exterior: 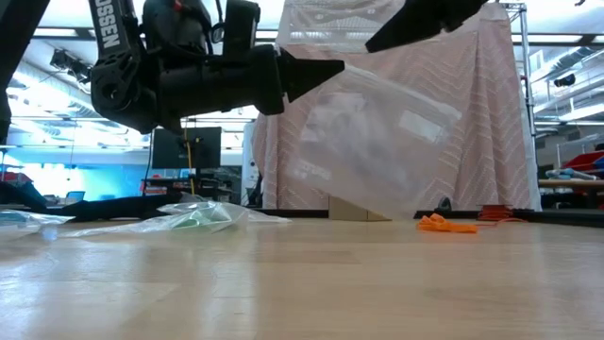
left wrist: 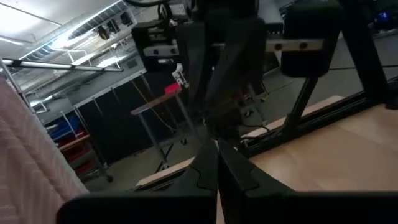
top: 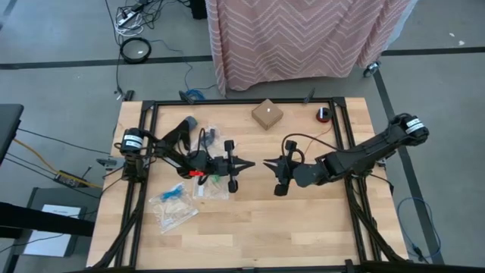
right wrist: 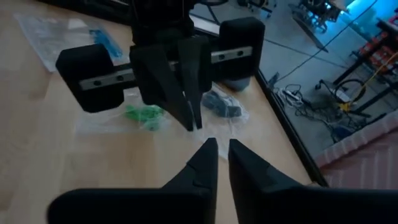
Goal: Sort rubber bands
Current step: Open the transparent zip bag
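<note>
Left gripper (exterior: 335, 68) pinched on a limp clear bag (exterior: 377, 142) above mid-table; right gripper (right wrist: 217, 149) slightly parted, facing it. Orange rubber bands (exterior: 445, 224) loose on the wood, green ones (right wrist: 144, 115) bagged

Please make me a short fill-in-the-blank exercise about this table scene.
1. The loose rubber bands lying on the wooden table are ____.
2. The hanging clear plastic zip bag is held by the ____ gripper.
3. The bagged rubber-band bunches are blue, dark and ____.
Missing words: orange; left; green.
</note>
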